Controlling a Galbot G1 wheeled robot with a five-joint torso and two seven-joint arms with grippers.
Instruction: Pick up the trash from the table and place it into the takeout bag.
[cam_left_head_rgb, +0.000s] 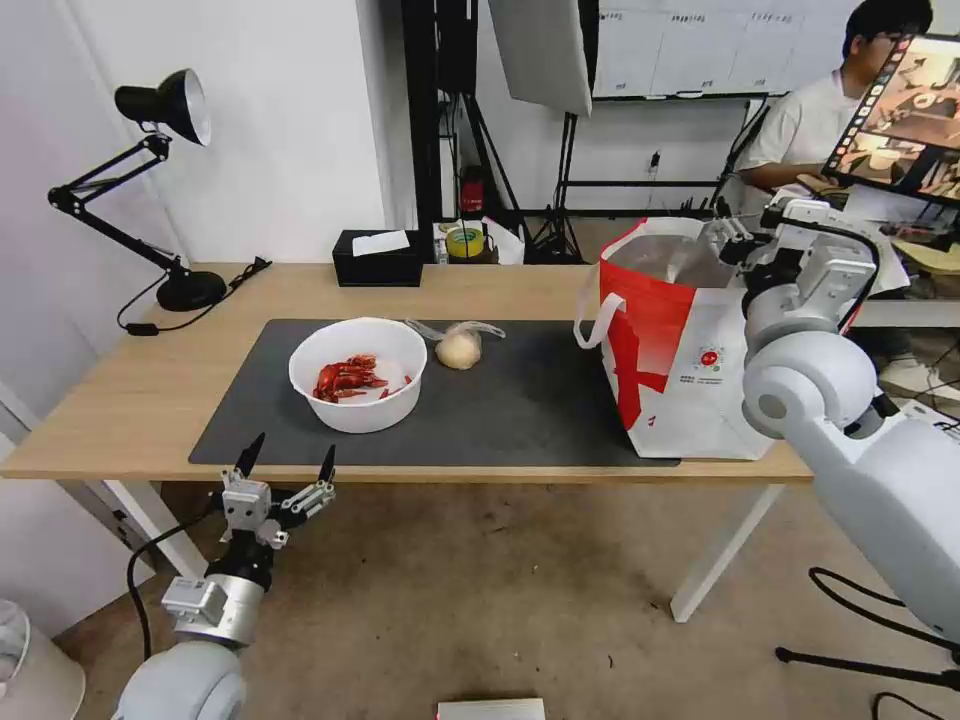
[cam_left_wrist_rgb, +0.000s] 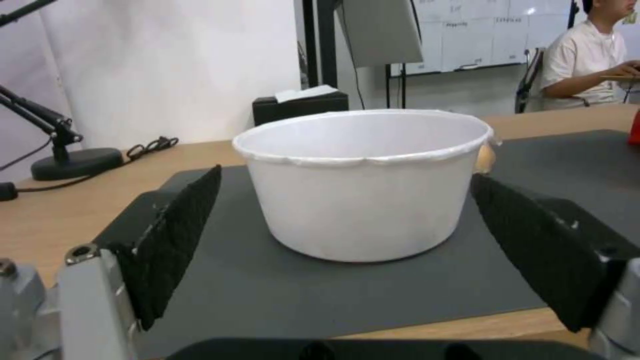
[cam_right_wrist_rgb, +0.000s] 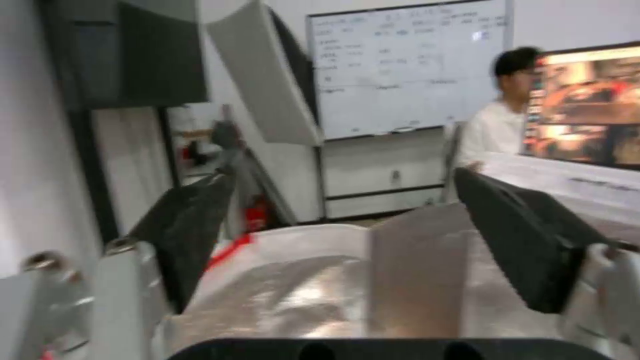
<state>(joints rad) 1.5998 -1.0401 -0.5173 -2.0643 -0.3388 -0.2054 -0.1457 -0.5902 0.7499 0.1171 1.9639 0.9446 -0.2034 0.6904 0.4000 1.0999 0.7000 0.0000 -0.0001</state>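
Observation:
A white round bowl (cam_left_head_rgb: 357, 372) with red shellfish scraps stands on the dark grey mat (cam_left_head_rgb: 540, 400) of the light-wood table (cam_left_head_rgb: 120, 400). Just behind it to the right lies a beige bun in a clear bag (cam_left_head_rgb: 459, 347). The white-and-red takeout bag (cam_left_head_rgb: 680, 340) stands open at the mat's right end. My left gripper (cam_left_head_rgb: 288, 460) is open just off the table's front edge, level with the bowl (cam_left_wrist_rgb: 363, 185), which sits ahead between the fingers without touching. My right gripper (cam_left_head_rgb: 730, 235) hovers open and holding nothing over the bag's foil-lined mouth (cam_right_wrist_rgb: 293, 295).
A black desk lamp (cam_left_head_rgb: 165, 110) stands at the table's far left with its cable trailing. A black tissue box (cam_left_head_rgb: 377, 258) sits at the back edge, a tape roll (cam_left_head_rgb: 465, 241) beside it. A person sits behind the bag at the back right.

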